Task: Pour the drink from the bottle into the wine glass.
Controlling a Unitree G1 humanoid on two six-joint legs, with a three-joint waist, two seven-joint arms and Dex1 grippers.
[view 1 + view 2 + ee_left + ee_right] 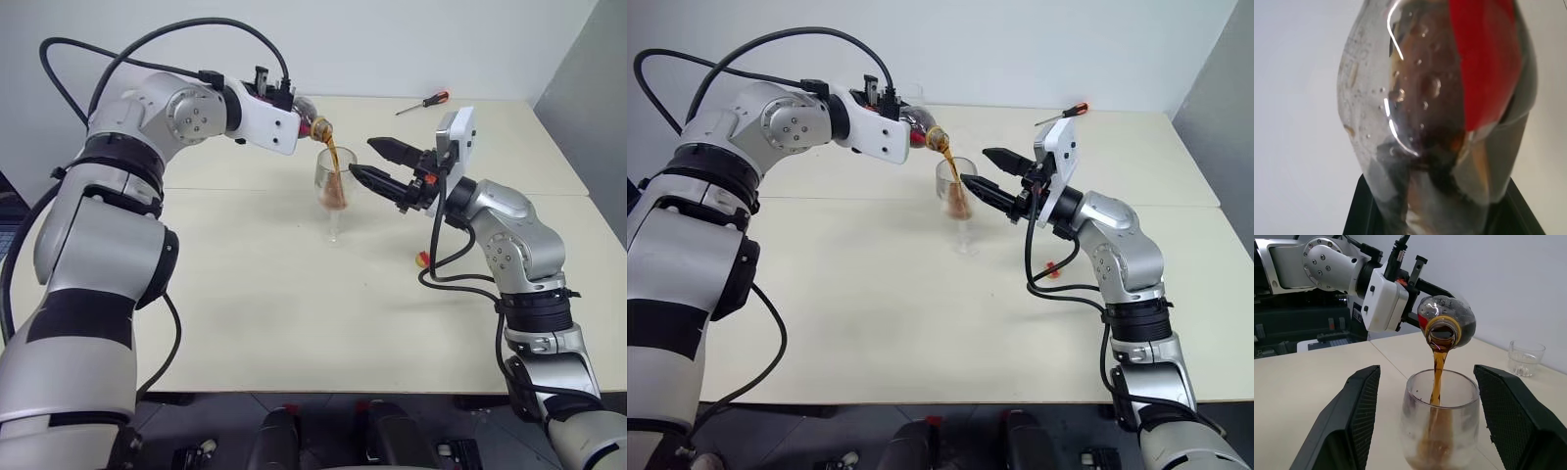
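Item: bottle (1447, 323), gripped in the left hand (294, 110), tipped mouth-down above the glass so the drink (1438, 374) falls in a thin brown stream.

Item: wine glass (334, 186), upright near the middle of the worktop (294, 323), partly filled. The right hand (377, 166) stands with fingers wide to either side of the bowl, apparently apart from it; likely placed to steady the glass if it rocks.

Item: screwdriver (423, 102), far side of the worktop, well apart. Small red-and-yellow object (422, 258), near the right arm.

Room: open worktop all round the foot; edges distant. The wide bowl leaves ample margin for the stream.
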